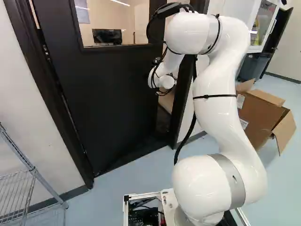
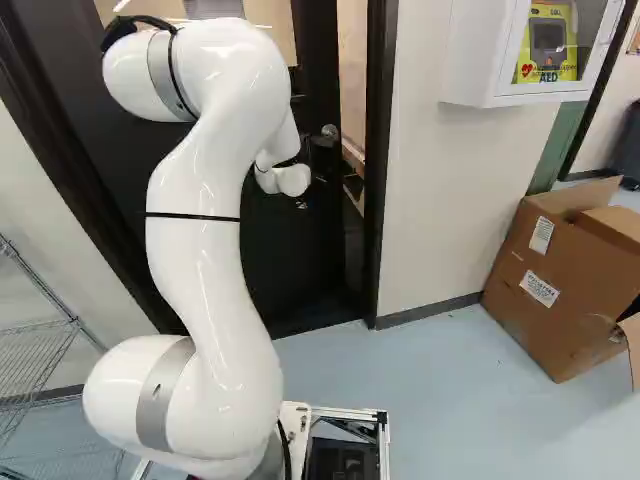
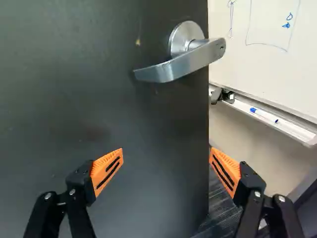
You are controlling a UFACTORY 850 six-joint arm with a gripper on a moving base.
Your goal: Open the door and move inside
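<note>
The door (image 1: pixel 99 94) stands ajar in its dark frame (image 2: pixel 375 180), a narrow gap running along its free edge; the lever handle (image 3: pixel 181 64) is mounted on the near face, close to that edge. My arm (image 2: pixel 215 250) rises from its base joint and bends over toward the door, with its wrist (image 1: pixel 164 81) near the handle side. My gripper (image 2: pixel 303 202) is open and holds nothing. In the wrist view, the fingers of my gripper (image 3: pixel 166 161) stand wide apart below the handle: one orange pad (image 3: pixel 107 171) lies over the dark face of the door, the other (image 3: pixel 226 171) just past its free edge, over the gap. Whether either pad touches the door I cannot tell. Through the gap appear a whiteboard (image 3: pixel 267 49) with blue marks and a marker (image 3: pixel 264 115) on its tray (image 3: pixel 292 130). On my side, a cardboard box (image 2: pixel 565 280) rests on the floor (image 2: pixel 440 400) under a white wall cabinet (image 2: pixel 475 60); a wire shelf (image 1: pixel 16 188) stands at the left of the left base view.
</note>
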